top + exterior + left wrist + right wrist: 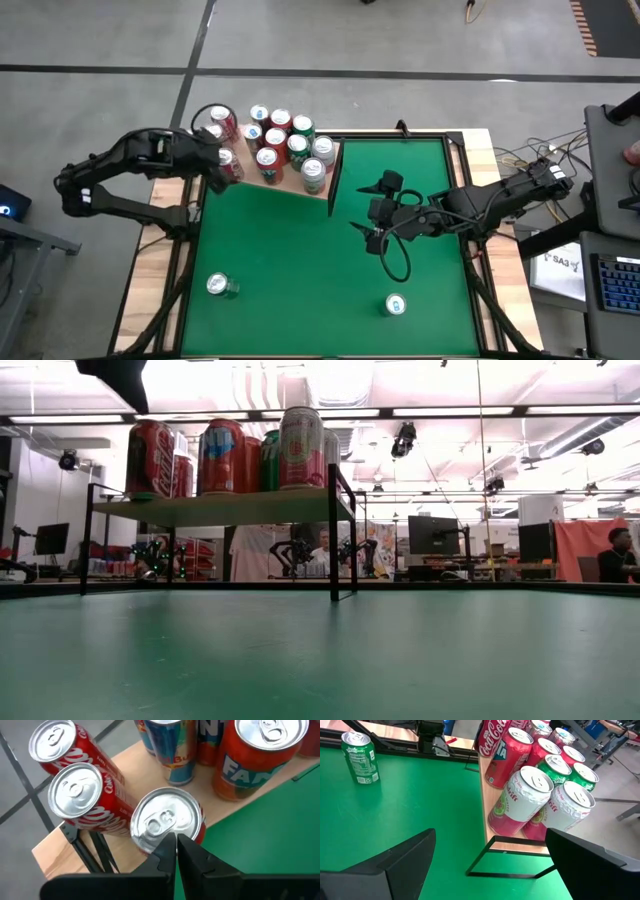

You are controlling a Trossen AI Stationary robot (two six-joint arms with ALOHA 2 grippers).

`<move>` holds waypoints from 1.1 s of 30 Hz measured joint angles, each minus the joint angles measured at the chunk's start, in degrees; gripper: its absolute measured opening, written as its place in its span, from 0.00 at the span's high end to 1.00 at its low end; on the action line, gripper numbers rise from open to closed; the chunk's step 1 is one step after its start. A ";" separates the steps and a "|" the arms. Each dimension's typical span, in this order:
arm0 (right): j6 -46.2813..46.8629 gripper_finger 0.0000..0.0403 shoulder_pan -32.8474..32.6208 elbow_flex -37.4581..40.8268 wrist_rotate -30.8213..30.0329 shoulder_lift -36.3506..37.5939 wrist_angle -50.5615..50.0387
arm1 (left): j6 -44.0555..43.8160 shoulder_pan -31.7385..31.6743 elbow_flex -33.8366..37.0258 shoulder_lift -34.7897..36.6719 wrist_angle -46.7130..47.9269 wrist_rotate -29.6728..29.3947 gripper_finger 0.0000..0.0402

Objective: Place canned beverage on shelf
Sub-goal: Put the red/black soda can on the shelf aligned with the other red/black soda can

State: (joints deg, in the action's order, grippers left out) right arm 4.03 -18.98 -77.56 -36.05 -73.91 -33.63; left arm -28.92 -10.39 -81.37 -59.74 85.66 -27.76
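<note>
Shelf: pale wood board is seen raised on thin dark legs at the far left part of the green counter, with a dark upright end panel on its inner side.
Cans on shelf: a cluster of red, green, blue and white cans is packed upright on the board; in the low view they are seen standing side by side on top of it.
Left pincer: is closed, fingers pressed together with nothing between them, and is held just above the silver top of a red can at the shelf's near-left edge; whether the tips touch the lid cannot be told.
Neighbours: two red cola cans are seen just beside that can, an orange can and a blue one farther along the board.
Right pincer: is spread wide and empty, held over the middle of the counter, well apart from the shelf, facing its end panel.
Loose cans: a green can stands on the counter near the front left; another can stands near the front right.
Background: people and desks are seen beyond the counter in the low view.
</note>
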 joint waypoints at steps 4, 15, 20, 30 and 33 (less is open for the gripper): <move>-0.05 0.09 0.00 0.00 0.00 -0.02 0.00 | 0.28 0.00 1.25 -0.67 -0.80 -0.72 1.00; -0.09 0.09 0.00 0.00 -0.02 -0.02 0.00 | 2.69 0.00 0.43 -1.17 1.65 -0.14 1.00; -0.04 0.09 0.00 0.00 -0.02 -0.02 0.00 | 2.90 0.00 -0.75 -1.08 2.59 -2.00 1.00; -0.13 0.09 0.00 0.00 -0.02 -0.02 0.00 | 5.31 1.11 -2.27 -1.35 -2.35 8.18 1.00; -0.27 0.09 0.00 0.00 -0.02 -0.02 -0.02 | 5.40 1.09 -0.83 -2.02 -2.44 9.90 1.00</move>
State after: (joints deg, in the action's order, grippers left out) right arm 3.77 -18.98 -77.56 -36.07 -73.93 -33.65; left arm -23.52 -9.30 -82.20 -61.76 83.22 -17.86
